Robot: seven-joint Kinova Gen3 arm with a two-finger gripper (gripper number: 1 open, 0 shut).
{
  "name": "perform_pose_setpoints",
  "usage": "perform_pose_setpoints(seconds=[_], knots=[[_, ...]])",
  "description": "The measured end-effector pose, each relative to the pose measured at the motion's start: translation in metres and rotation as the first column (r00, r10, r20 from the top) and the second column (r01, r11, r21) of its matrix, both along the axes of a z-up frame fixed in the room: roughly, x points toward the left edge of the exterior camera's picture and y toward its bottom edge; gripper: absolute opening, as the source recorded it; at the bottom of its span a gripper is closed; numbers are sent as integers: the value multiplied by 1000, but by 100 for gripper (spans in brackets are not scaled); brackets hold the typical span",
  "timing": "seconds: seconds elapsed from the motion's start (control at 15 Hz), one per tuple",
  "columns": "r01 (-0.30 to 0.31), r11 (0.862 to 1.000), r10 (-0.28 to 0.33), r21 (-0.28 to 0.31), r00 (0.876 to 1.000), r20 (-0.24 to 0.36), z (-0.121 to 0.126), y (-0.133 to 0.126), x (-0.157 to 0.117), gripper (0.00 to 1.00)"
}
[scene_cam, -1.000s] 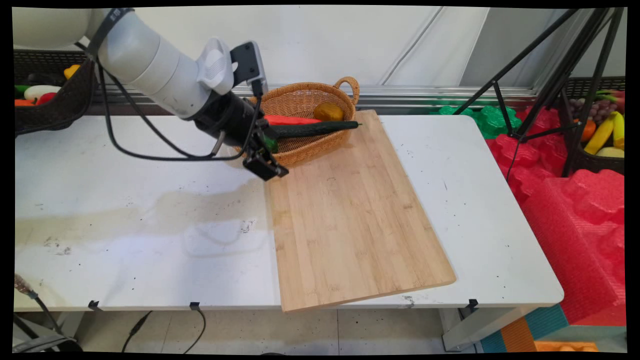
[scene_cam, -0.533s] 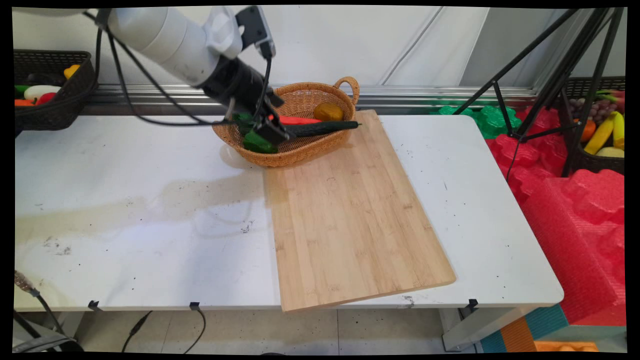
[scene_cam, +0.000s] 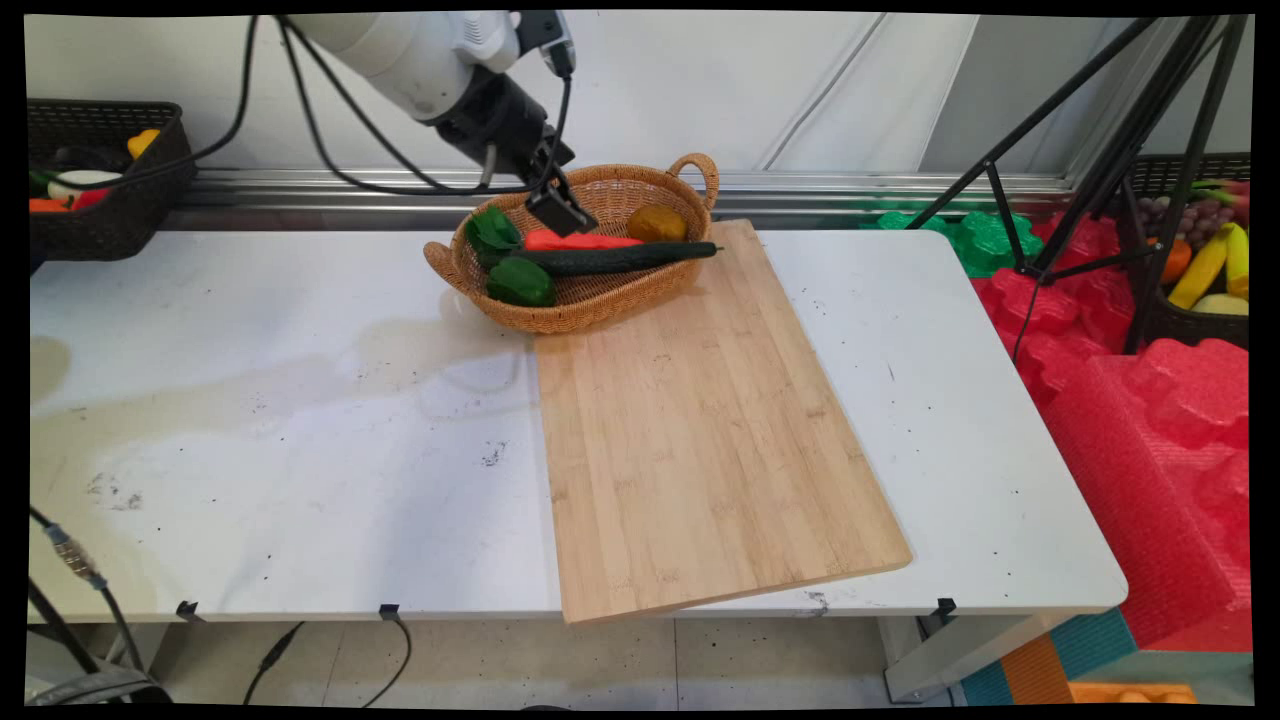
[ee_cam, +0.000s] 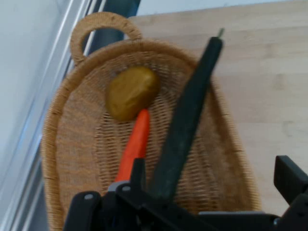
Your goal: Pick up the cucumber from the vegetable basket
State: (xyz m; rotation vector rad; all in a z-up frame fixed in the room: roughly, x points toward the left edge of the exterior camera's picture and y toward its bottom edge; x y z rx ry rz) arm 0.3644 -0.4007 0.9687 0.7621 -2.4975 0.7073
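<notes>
Raised since the prior frame, gripper point(scene_cam: 560, 212) now hovers open and empty above wicker basket point(scene_cam: 600, 300), which holds cucumber point(ee_cam: 185, 120), carrot point(ee_cam: 135, 143), potato point(ee_cam: 131, 91) and green peppers point(scene_cam: 518, 281).

One oval woven wicker basket point(scene_cam: 600, 300) with loop handles sits upper centre of the main view. It holds two green peppers point(scene_cam: 520, 281), one long dark green cucumber point(scene_cam: 620, 259), one red-orange carrot point(scene_cam: 580, 241) and one brownish-yellow potato point(scene_cam: 657, 223). One rectangular bamboo cutting board point(scene_cam: 700, 430) fills the middle.
</notes>
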Motion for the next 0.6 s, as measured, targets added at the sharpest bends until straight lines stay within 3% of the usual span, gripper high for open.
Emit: perform_pose_setpoints(seconds=[0.6], knots=[[67, 997, -71, 40, 992, 103, -38, -64, -3, 100]])
